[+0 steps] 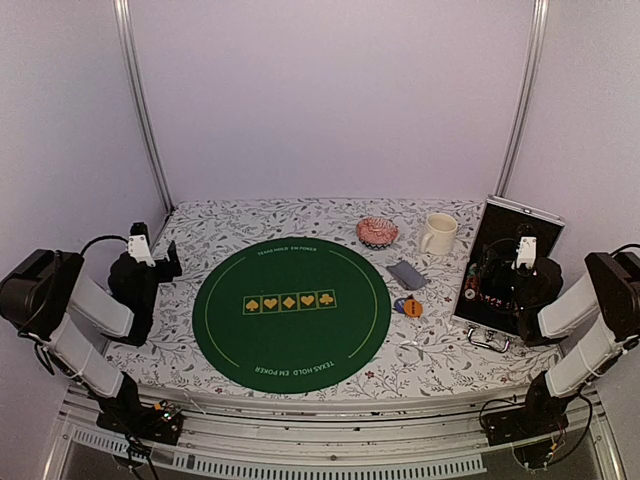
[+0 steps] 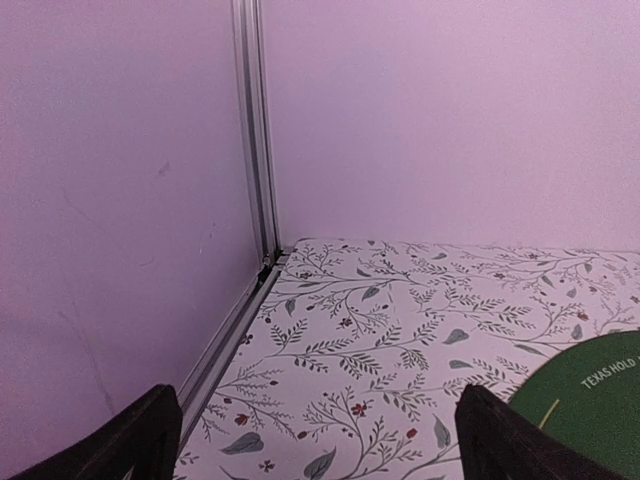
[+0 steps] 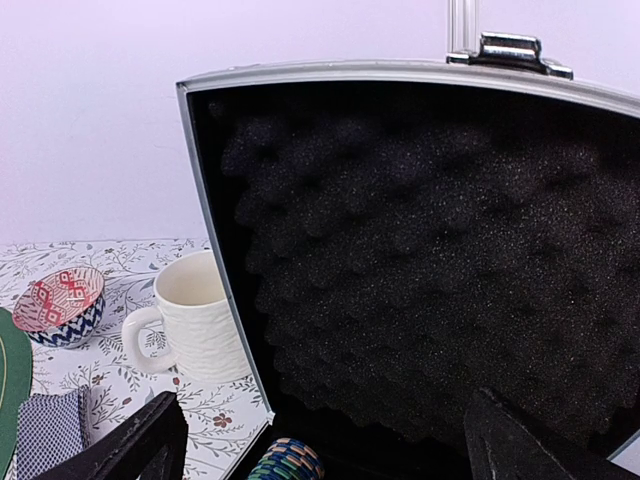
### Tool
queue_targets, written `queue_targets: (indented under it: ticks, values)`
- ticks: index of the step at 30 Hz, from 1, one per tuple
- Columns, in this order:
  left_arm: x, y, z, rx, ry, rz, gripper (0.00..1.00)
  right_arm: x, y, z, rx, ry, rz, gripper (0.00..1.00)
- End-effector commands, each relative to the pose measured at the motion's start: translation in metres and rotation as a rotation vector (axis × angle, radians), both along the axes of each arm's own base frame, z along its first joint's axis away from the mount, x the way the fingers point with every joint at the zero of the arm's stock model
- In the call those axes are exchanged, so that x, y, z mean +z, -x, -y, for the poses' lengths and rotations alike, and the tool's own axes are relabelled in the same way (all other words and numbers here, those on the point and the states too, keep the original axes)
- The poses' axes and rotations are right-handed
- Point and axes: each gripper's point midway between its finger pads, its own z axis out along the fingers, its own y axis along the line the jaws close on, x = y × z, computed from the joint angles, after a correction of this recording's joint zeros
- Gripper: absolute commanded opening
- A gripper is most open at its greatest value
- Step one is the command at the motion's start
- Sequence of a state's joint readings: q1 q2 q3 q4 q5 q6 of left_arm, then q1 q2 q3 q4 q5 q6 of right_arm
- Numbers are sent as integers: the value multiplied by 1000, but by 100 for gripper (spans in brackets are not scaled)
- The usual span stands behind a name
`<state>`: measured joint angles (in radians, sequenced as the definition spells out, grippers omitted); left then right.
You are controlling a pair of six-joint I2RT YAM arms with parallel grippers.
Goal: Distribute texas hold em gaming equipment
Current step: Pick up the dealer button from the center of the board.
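A grey-blue-backed deck of playing cards lies right of the green poker mat; it also shows in the right wrist view. An orange button and a blue button lie just below it. The open case at the right holds poker chips; a striped chip stack shows at its bottom edge. My right gripper is open and empty, over the case facing its foam lid. My left gripper is open and empty above the bare cloth at the left.
A cream mug and a pink-patterned bowl stand behind the cards; both show in the right wrist view, the mug and the bowl. The case handle points toward the front edge. Walls enclose the table.
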<state>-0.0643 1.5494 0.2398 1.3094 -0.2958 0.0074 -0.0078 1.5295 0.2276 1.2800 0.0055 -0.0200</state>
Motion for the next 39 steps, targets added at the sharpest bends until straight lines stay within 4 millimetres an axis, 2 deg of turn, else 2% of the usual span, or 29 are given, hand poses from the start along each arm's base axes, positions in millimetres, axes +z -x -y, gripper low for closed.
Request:
queue_targets:
  ticks: [1,13,14,16,17,19,21,23,25,27,28,30,31,33,36,39]
  values:
    - [2,1,-1,-1,-6,16,98,5,-2,1,1,5,21,99]
    - [6,1,-1,-11,-12,23,98,7,-3,-1,14,8,23,99]
    - [14,2,2,-11,-24,38,98,9,-3,-5,35,13,15,99]
    - [32,2,10,10,-55,37,98,28,-1,-8,44,28,19,99]
    - [42,4,9,46,-61,35,98,49,4,-6,33,21,52,99]
    - [70,8,13,55,-1,85,98,78,15,-11,65,-58,87,99]
    - [93,11,27,-34,103,132,98,107,31,-37,220,-106,136,99]
    - [122,16,49,-163,191,198,98,127,47,-65,393,-150,148,99]
    - [149,21,75,-304,239,235,98,140,60,-89,542,-220,111,99]
    - [170,21,102,-428,279,206,98,142,68,-110,658,-302,20,99]
    - [175,20,118,-487,287,159,98,138,71,-124,708,-328,-41,99]
    - [180,19,148,-585,289,41,98,118,72,-147,734,-376,-222,98]
    - [193,19,161,-623,289,-4,98,106,72,-158,725,-372,-303,97]
    - [186,25,186,-694,278,-147,98,80,76,-182,682,-313,-463,97]
    - [174,48,226,-838,218,-305,98,38,93,-212,602,-136,-690,99]
    - [156,73,251,-918,143,-419,98,-18,119,-225,513,28,-958,99]
